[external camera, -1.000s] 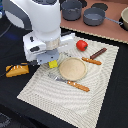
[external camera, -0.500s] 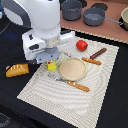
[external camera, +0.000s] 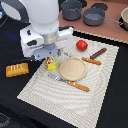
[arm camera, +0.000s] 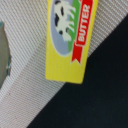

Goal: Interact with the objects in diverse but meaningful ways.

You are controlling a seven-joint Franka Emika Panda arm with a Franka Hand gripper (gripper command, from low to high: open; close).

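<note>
Exterior view: white Franka arm (external camera: 42, 25) hangs low over the back-left part of a beige woven placemat (external camera: 85, 102), its wrist block right above the yellow butter block (external camera: 51, 63). Gripper fingers are spread, not pinching anything. Butter block stands near the placemat's edge on the exterior view's left, just beside the round tan plate (external camera: 73, 68). Red tomato (external camera: 81, 45) sits on the placemat behind the plate, apart from it. Dark brown sausage (external camera: 98, 53) lies angled to the exterior view's right of the tomato, with an orange-handled utensil (external camera: 91, 61) just in front of it. Another orange-handled utensil (external camera: 77, 86) lies along the plate's near side. Scored bread loaf (external camera: 16, 69) is off the placemat on the dark table (external camera: 112, 107), well apart to the exterior view's left. Two grey pots (external camera: 71, 9) and (external camera: 94, 16) are on the brown surface at the back. Wrist view: close on the butter block (arm camera: 67, 40), yellow with a cow picture and red "BUTTER" banner, standing on the placemat (arm camera: 25, 55) near its edge. A fingertip is visible at this view's left edge.
</note>
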